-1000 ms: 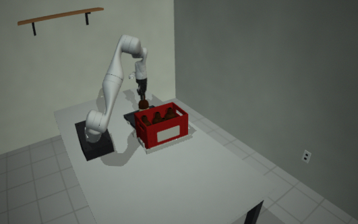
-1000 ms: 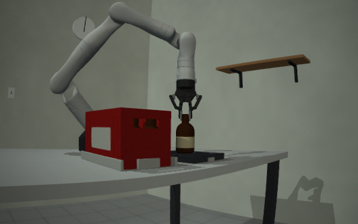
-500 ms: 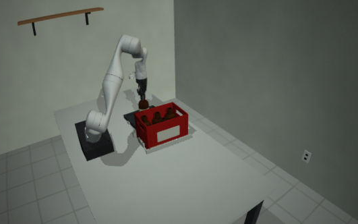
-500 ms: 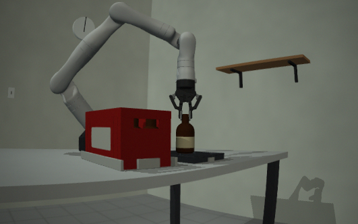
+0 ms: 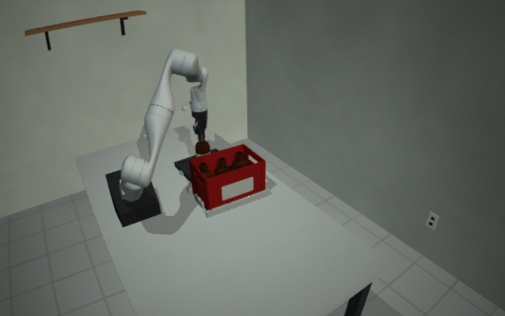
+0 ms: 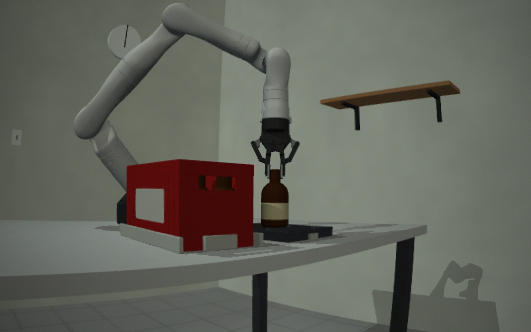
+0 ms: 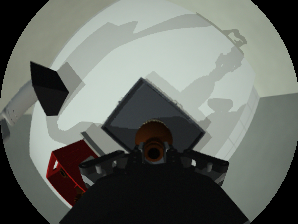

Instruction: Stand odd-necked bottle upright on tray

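My gripper (image 5: 202,138) (image 6: 275,173) (image 7: 153,147) is shut on the neck of a brown bottle (image 5: 203,148) (image 6: 274,192) (image 7: 152,130) with a cream label. The bottle is upright, and its base is at the dark tray (image 5: 184,166) (image 6: 295,233) (image 7: 142,97), within its outline. Whether it rests on the tray or hangs just above is hard to tell. The red crate (image 5: 209,195) (image 6: 215,215) (image 7: 75,151) stands beside the tray. In the top view, bottle tops (image 5: 204,168) (image 5: 222,165) (image 5: 240,159) show upright in the crate; its other contents are mostly hidden.
The crate's tall walls stand close beside the held bottle. The arm's black base block (image 5: 139,213) (image 7: 50,90) is on the table (image 5: 257,252) (image 6: 70,250), across from the crate and tray. A wooden shelf (image 5: 86,23) (image 6: 395,95) hangs on the wall.
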Controlling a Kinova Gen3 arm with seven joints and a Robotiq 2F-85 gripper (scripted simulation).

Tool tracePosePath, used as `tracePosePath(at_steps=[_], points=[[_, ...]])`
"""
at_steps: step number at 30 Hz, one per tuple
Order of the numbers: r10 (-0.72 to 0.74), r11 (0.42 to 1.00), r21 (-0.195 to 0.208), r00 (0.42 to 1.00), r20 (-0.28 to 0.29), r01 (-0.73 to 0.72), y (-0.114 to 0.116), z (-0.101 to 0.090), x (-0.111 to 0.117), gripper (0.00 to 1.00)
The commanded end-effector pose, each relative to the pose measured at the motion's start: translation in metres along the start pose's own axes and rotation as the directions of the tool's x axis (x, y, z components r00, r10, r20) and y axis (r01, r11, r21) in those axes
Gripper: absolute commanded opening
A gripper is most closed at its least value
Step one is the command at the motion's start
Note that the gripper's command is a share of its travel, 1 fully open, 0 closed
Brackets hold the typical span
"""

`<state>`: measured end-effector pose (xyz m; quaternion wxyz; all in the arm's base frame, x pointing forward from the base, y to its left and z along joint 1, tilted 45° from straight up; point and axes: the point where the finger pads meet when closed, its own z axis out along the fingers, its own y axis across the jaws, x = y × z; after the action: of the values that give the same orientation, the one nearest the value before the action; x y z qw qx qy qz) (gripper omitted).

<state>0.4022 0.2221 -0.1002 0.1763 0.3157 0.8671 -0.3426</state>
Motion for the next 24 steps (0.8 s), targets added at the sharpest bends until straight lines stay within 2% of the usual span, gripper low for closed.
tracePosePath(at_steps=[1,24], points=[[0.000,1.000,-0.002,1.000,0.000,0.000,0.0005,-0.0006,0.0001,0.00],[0.000,1.000,-0.002,1.000,0.000,0.000,0.0006,0.0069,0.0001,0.00]])
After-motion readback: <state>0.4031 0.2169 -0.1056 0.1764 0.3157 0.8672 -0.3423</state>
